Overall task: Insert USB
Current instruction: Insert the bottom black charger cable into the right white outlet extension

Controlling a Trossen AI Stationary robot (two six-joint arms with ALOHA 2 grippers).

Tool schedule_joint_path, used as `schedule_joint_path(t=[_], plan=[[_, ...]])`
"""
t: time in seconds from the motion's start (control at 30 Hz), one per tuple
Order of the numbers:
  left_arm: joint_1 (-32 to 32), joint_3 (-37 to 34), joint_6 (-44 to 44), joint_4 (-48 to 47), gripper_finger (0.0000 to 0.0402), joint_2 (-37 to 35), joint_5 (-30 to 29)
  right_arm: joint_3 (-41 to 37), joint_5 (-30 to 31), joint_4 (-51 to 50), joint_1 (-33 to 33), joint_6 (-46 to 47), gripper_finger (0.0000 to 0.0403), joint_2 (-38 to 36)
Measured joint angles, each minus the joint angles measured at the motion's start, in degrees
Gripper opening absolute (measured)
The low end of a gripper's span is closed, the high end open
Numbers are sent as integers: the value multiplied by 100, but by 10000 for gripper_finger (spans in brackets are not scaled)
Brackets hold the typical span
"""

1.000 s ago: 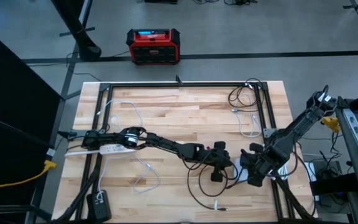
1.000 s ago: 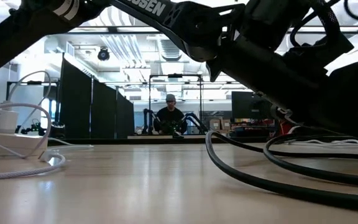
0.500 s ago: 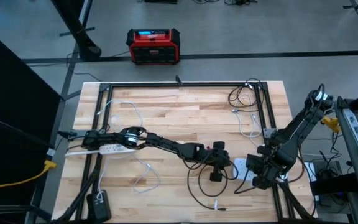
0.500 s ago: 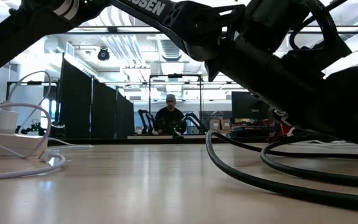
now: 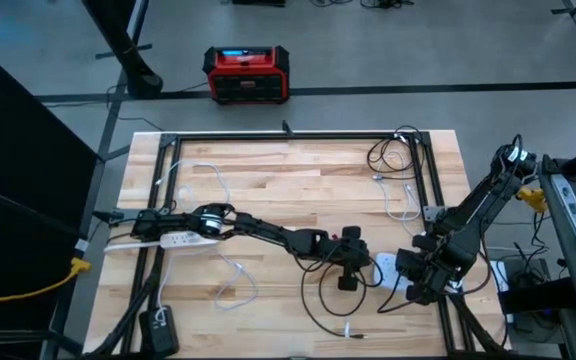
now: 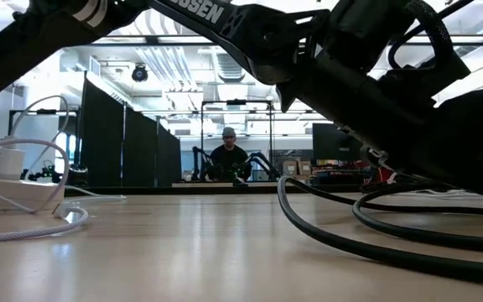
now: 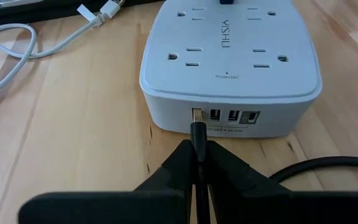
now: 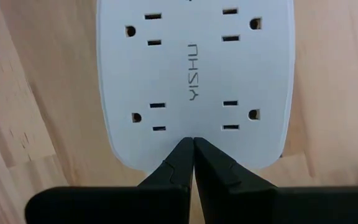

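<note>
Left gripper (image 7: 197, 163) clamped on the USB plug (image 7: 197, 134), fingers pinching the black moulded body just behind the metal tip. Tip sits at the mouth of the outermost of the USB ports (image 7: 224, 116) on the front face of the white power strip (image 7: 229, 56); whether it has entered cannot be told. The black cable (image 7: 319, 167) trails off beside the strip.

Right gripper (image 8: 193, 163) has its fingers pressed together, tips touching the top of the power strip (image 8: 194, 74) near its end edge, seemingly pinning it to the table.

In the high view the two grippers meet at the strip (image 5: 388, 268) near the table's (image 5: 288, 190) right front. A second white strip (image 5: 173, 239) lies far left, with loose white leads about.

Handling, as judged: the plug is small, rigid and light, and its smooth plastic could twist in the pinch. The hold on the moulded body is right, not the cable, which is springy and will tug sideways. The strip is light with a slick shell and would slide under push unless braced. Port and tip tolerate little misalignment; force off-axis risks bending the tongue.
</note>
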Motion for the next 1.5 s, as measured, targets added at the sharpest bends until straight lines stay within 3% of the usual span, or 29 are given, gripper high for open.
schedule_joint_path(t=[0.27, 0.83, 1.03, 1.23, 1.5], plan=[[9, 2, 96, -97, 22, 15, -51, -11, -14, 56, -148, -297, 0, -1], [63, 17, 84, -1959, 25, -357, -307, -14, 94, 45, -163, -340, 0, -14], [66, 15, -15, -2358, 24, -646, -308, 371, 50, -453, -163, -611, 0, -17], [59, 15, -156, -2849, 24, -1125, -79, 885, 893, -644, -63, -1213, 0, -52], [14, 11, -353, -3336, 24, -1785, 1588, 1172, 3468, 404, 565, -2971, 0, 115]])
